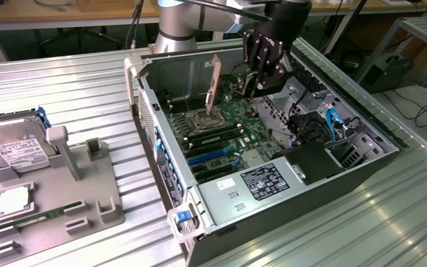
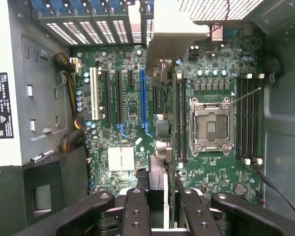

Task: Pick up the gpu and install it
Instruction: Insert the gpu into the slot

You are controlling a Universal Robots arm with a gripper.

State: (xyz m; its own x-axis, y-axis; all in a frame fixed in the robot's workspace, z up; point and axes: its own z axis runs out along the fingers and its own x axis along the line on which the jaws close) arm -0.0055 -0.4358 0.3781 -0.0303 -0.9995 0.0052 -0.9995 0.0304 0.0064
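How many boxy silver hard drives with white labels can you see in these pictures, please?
1. The silver hard drive sits in the grey holder at the exterior view's left, outside the open computer case; drives inside its bays would be hidden.

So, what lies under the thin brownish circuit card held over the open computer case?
The black gripper holds the thin brownish gpu card upright above the green motherboard, between its blue slot and silver processor socket. The board strip beneath the card is covered.
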